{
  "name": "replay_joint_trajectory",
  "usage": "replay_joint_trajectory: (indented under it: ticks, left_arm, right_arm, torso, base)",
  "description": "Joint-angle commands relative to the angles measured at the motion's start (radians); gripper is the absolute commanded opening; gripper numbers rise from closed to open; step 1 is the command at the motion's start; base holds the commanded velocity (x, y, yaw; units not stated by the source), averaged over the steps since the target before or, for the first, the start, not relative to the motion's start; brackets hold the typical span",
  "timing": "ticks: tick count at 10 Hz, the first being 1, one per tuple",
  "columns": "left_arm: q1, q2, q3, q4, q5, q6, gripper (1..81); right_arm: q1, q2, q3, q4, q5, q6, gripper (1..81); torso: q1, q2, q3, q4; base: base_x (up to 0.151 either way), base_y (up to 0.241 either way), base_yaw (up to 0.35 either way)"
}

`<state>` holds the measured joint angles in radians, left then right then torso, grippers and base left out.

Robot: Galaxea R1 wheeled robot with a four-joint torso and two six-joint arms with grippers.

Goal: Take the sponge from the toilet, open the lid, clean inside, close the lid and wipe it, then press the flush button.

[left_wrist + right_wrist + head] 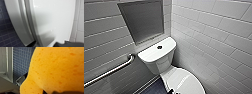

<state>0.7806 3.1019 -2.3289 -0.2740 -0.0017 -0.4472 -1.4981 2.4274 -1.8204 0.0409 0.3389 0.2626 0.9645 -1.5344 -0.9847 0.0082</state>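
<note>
Looming close before the right wrist camera, the sponge (pixel 56 68) is bright orange and porous, its surface pitted with small darker pores and its outline rounded, with a narrower lobe bulging from the wider body. The right pincer (pixel 38 87) is closed on it, a dark finger (pixel 21 79) with a shiny edge showing just beside the lobe, and it holds the sponge in the air above a floor (pixel 22 60) of small dark blue square tiles. In the head view the toilet (pixel 159 62) is glossy white ceramic, set in a corner. Its smooth oval lid (pixel 185 81) lies shut over the bowl, and the round dark flush button (pixel 159 47) sits in the middle of the flat, rounded-rectangular tank top (pixel 151 52). White oblong tiles cover the walls (pixel 214 32). A metal grab bar (pixel 109 72) slants along the wall beside the tank, and a flat grey panel (pixel 144 20) hangs above it. In the left wrist view the left pincer (pixel 47 44) shows as dark shapes near the lid's rim; I cannot tell how far it is open.
</note>
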Motion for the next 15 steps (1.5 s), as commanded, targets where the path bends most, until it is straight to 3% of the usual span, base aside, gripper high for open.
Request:
replay_joint_trajectory:
  ticks: [1,3,5,12,15]
  left_arm:
    - [-0.106,0.034,0.014,-0.004,0.006,-0.004,81.1]
    - [-0.125,-0.031,0.149,-0.002,-0.024,-0.019,81.1]
    - [-0.145,-0.045,0.198,-0.002,-0.03,-0.021,81.1]
    - [-0.157,-0.025,0.18,0.002,-0.026,-0.021,81.1]
    - [-0.157,0.047,0.059,0.012,-0.017,-0.021,81.1]
  right_arm:
    - [0.008,-0.032,0.021,-0.013,-0.064,0.004,1.0]
    - [0.008,-0.035,0.024,-0.012,-0.064,0.004,1.0]
    - [0.006,-0.035,0.029,-0.012,-0.064,0.01,1.0]
    - [0.006,-0.035,0.03,-0.01,-0.064,0.012,1.0]
    - [0.002,-0.042,0.034,-0.01,-0.063,0.014,1.0]
  torso:
    - [0.0,0.0,0.0,0.0]
    - [0.0,0.0,0.0,0.0]
    - [0.0,0.0,0.0,0.0]
    - [0.0,0.0,0.0,0.0]
    - [0.0,0.0,-0.001,0.0]
  base:
    - [0.0,0.0,0.0]
    - [0.0,0.0,0.0]
    - [0.0,0.0,0.0]
    - [0.0,0.0,0.0]
    - [0.0,0.0,0.0]
